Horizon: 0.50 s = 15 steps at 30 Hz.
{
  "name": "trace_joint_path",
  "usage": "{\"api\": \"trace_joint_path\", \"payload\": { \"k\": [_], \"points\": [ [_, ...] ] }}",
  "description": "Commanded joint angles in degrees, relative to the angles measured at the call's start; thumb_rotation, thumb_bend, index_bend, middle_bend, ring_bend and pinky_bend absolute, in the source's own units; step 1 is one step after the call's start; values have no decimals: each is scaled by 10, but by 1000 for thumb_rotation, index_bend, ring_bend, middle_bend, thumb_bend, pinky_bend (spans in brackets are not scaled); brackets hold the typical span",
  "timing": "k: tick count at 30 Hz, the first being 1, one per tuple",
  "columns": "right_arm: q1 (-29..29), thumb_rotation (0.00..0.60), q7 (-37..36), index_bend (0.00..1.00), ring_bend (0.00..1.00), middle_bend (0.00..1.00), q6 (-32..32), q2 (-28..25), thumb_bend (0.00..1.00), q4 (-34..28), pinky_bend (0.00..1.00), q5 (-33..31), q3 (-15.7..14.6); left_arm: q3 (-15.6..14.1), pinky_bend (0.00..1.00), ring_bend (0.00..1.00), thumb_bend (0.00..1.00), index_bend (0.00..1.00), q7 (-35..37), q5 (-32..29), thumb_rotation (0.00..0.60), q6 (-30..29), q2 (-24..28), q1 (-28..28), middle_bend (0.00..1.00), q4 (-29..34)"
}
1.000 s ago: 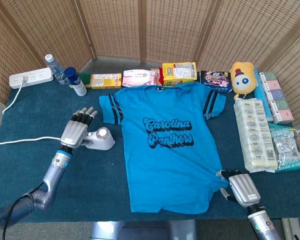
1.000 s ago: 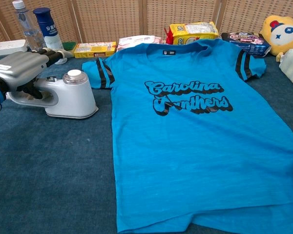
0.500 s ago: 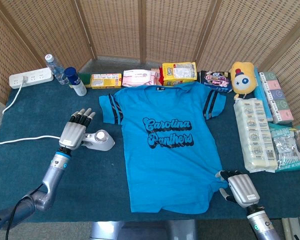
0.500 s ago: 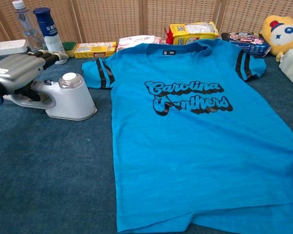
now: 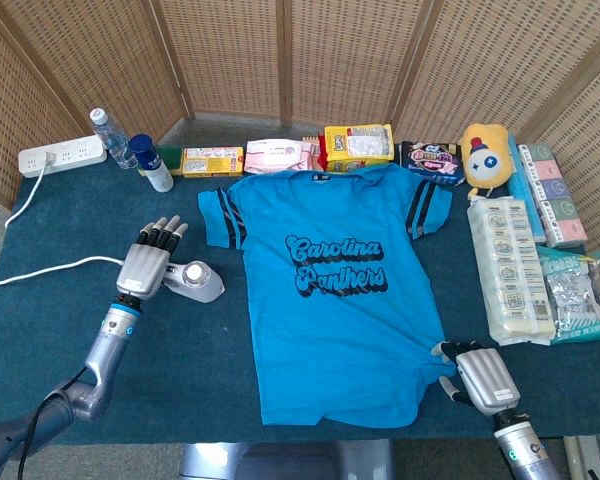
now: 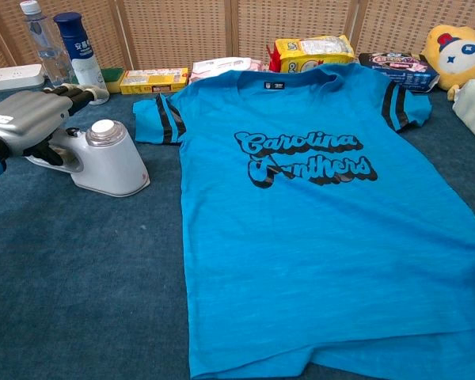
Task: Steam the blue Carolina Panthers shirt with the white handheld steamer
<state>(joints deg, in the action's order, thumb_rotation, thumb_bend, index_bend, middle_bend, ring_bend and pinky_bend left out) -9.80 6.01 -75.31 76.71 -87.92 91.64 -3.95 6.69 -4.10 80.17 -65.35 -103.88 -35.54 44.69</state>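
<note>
We see a dark blue table (image 5: 230, 380) with woven screens (image 5: 280, 50) at 12 o'clock. Our left hand (image 5: 145, 265) is at the steamer's handle, fingers straight. Our right hand (image 5: 480, 378) touches the shirt (image 5: 330, 290); its grip we cannot tell.

Left hand (image 5: 148, 262) lies low over the table, palm down, fingers extended forward and slightly apart; its forearm runs back toward the lower left corner. Right hand (image 5: 483, 374) sits at the near right edge, palm down, fingers curled inward.
</note>
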Motion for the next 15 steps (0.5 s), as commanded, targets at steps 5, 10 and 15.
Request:
{"api": "trace_joint_path", "payload": {
  "k": [5, 10, 15],
  "points": [
    [1, 600, 0, 372, 472, 474, -1, -1, 395, -1, 437, 1, 0, -8, 117, 0, 155, 0, 1, 12, 600, -16, 13, 10, 0, 27],
    [1, 600, 1, 372, 472, 474, -3, -4, 396, -5, 437, 2, 0, -12, 117, 0, 155, 0, -3, 18, 600, -33, 39, 24, 0, 70],
    [1, 600, -1, 372, 472, 474, -4, -7, 395, -7, 439, 3, 1, -17, 117, 0, 155, 0, -7, 13, 600, -34, 82, 40, 0, 137]
  ]
}}
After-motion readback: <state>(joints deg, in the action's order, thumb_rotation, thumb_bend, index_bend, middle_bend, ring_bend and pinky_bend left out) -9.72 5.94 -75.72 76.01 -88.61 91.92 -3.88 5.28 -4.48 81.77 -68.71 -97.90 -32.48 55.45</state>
